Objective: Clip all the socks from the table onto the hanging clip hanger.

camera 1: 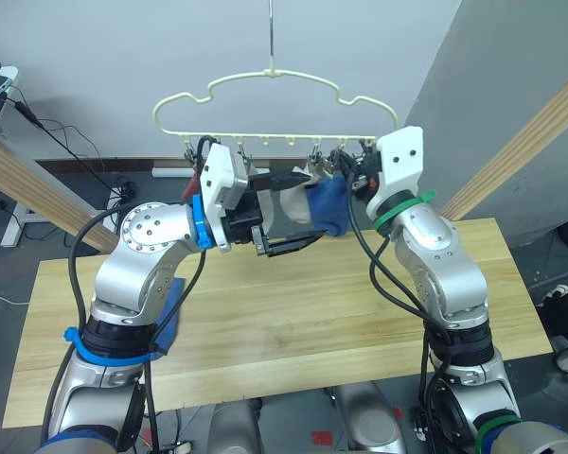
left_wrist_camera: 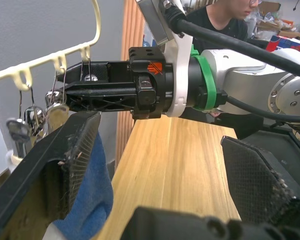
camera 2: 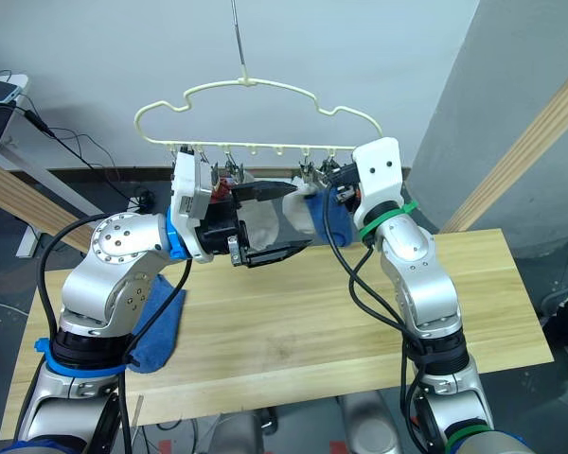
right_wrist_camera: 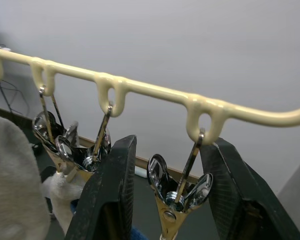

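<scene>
Socks (camera 1: 327,208) are hanging under the clip hanger (camera 1: 275,104); left gripper (camera 1: 286,213) jaws spread, right gripper (right_wrist_camera: 165,200) jaws straddling a clip (right_wrist_camera: 177,192), which risks slipping sideways unsqueezed.

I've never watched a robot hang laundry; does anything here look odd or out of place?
One blue sock lies on the table, under the left arm. Otherwise nothing stands out: the hanger hangs level, with socks already clipped on.
</scene>
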Available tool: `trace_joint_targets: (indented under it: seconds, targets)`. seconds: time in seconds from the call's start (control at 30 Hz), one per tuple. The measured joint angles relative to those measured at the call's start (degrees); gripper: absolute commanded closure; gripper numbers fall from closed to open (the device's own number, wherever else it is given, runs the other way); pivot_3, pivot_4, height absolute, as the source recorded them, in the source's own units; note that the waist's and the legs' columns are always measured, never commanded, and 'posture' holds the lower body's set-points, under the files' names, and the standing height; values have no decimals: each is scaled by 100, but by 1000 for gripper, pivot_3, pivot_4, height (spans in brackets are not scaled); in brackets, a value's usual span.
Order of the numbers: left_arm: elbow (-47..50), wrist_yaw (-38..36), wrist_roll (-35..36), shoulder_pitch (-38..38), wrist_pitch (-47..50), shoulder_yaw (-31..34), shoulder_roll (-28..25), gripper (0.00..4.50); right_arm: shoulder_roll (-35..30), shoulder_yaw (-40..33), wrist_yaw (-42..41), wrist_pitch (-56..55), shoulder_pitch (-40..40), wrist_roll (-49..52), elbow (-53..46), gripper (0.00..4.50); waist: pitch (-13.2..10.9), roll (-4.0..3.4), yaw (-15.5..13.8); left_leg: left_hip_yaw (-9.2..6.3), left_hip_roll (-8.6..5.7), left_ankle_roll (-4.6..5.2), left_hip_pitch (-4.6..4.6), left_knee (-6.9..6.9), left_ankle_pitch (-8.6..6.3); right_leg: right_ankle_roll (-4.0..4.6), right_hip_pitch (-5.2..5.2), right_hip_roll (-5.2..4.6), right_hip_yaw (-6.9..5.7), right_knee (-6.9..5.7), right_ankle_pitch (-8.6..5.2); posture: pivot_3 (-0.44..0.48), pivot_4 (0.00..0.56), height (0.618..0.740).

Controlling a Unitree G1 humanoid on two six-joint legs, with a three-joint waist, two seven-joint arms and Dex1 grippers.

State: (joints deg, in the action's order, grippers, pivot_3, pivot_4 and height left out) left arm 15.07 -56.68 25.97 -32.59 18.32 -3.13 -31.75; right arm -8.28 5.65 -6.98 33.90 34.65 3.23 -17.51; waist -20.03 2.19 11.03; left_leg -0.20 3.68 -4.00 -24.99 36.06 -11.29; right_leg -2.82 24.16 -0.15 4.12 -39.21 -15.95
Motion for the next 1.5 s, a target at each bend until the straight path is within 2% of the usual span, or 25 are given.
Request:
trace_joint_targets:
  seconds: [1.07, 1.17, 1.33, 1.5]
  targets:
    - [1, 96, -7, 30, 4, 0, -1, 144, 256, -1, -36, -132, 32, -32, 231, 2512, 0, 0, -3, -4, -1, 0, 3, 4, 0, 0, 2, 0, -2, -21, 0, -257, 315, 732]
    - [2, 99, -7, 35, 4, 0, -1, 144, 265, -2, -35, -208, 44, -33, 260, 3116, 0, 0, -6, -4, -1, 0, 3, 4, 1, 0, 2, 0, -2, -22, 0, -257, 315, 732]
    - [12, 108, -7, 128, 15, 0, -3, 144, 267, -7, -34, -236, 79, -34, 268, 4403, 0, 0, -6, -4, -1, 0, 3, 4, 1, 0, 2, 0, -2, -22, 0, -257, 315, 732]
    - [50, 169, -58, 345, 27, 1, -67, 144, 265, -9, -34, -265, 80, -35, 268, 4460, 0, 0, -3, -3, 0, 0, 5, 4, 0, 0, 2, 0, -1, -24, 0, -258, 311, 732]
